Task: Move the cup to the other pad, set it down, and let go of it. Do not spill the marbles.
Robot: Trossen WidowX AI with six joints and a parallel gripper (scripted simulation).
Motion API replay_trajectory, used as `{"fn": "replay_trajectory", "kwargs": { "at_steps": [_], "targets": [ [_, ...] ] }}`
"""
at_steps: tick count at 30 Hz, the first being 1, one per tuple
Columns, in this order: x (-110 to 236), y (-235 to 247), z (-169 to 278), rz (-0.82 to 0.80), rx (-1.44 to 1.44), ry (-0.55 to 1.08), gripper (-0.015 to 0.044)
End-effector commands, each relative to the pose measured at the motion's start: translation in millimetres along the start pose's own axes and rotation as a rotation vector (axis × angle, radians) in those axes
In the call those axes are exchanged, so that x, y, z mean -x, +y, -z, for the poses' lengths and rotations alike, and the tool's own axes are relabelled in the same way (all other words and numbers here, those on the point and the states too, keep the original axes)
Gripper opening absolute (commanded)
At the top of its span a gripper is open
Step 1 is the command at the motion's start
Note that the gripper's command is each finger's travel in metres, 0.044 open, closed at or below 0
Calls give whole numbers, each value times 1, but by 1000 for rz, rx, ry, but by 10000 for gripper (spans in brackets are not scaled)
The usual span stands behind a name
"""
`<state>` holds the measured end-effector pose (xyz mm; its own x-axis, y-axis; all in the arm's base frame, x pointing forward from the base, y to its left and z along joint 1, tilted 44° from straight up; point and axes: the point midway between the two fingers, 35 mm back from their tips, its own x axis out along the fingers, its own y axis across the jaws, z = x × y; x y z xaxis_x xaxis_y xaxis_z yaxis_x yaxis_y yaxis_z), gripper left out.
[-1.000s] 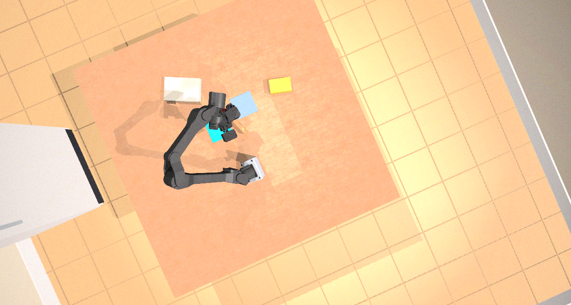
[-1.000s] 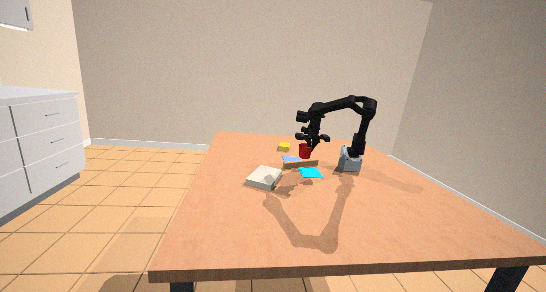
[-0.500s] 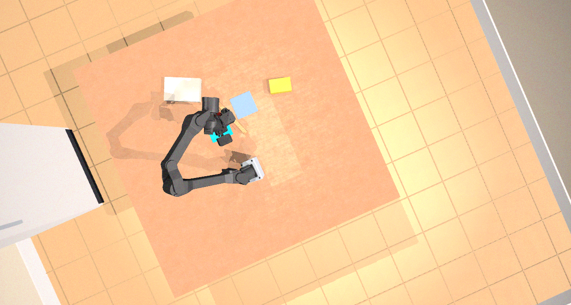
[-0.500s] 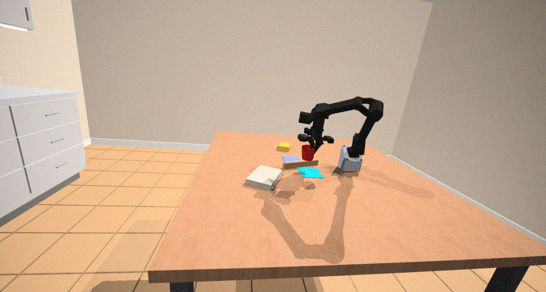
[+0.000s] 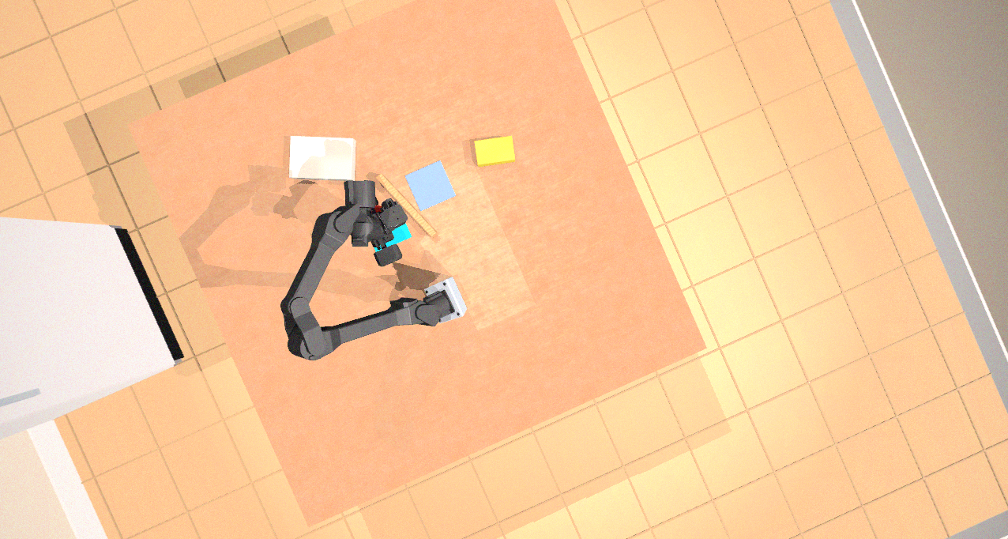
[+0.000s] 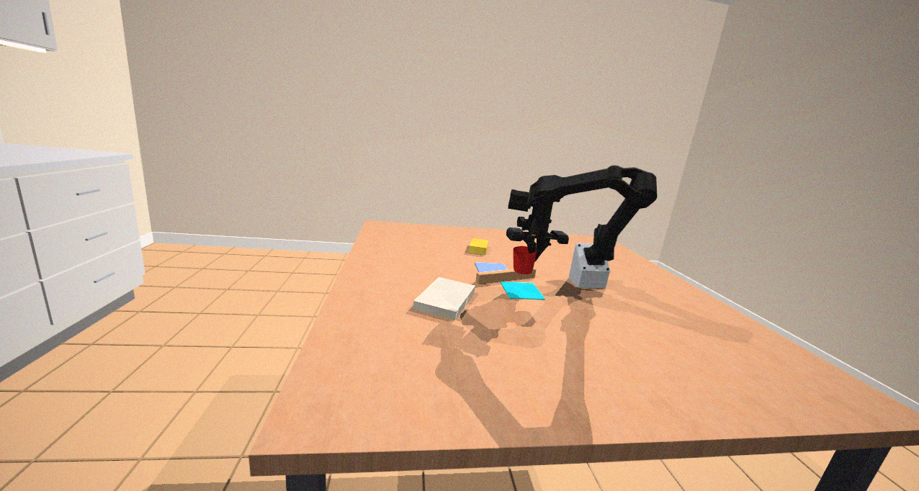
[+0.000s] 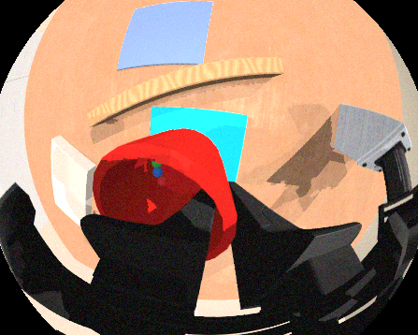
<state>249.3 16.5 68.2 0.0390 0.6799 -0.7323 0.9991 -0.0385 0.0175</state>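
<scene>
My gripper (image 5: pixel 380 216) (image 6: pixel 532 254) (image 7: pixel 221 186) is shut on the wall of a red cup (image 6: pixel 523 260) (image 7: pixel 173 163), which it holds upright a little above the table. Small marbles (image 7: pixel 156 168) lie inside the cup. In the wrist view the cup hangs over the near edge of the cyan pad (image 5: pixel 402 235) (image 6: pixel 521 290) (image 7: pixel 227 132). The light blue pad (image 5: pixel 430 184) (image 6: pixel 490 267) (image 7: pixel 166 35) lies beyond it. A wooden bar (image 5: pixel 421 220) (image 6: pixel 491 276) (image 7: pixel 185 83) lies between the two pads. In the overhead view the arm hides most of the cup.
A white box (image 5: pixel 321 156) (image 6: pixel 443 297) (image 7: pixel 69 175) lies to the left of the cup. A yellow block (image 5: pixel 493 149) (image 6: pixel 477 245) lies past the light blue pad. The arm's grey base (image 5: pixel 445 299) (image 6: pixel 588 271) (image 7: pixel 366 132) stands to the right.
</scene>
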Motion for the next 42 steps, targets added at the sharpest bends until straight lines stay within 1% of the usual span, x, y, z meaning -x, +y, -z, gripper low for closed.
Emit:
{"fn": "replay_trajectory", "kwargs": {
  "at_steps": [1,9,42],
  "targets": [
    [0,-4,9,2,-7,6,0],
    [-4,-6,14,2,-7,6,0],
    [-48,-6,15,1,-7,8,0]
  ]
}}
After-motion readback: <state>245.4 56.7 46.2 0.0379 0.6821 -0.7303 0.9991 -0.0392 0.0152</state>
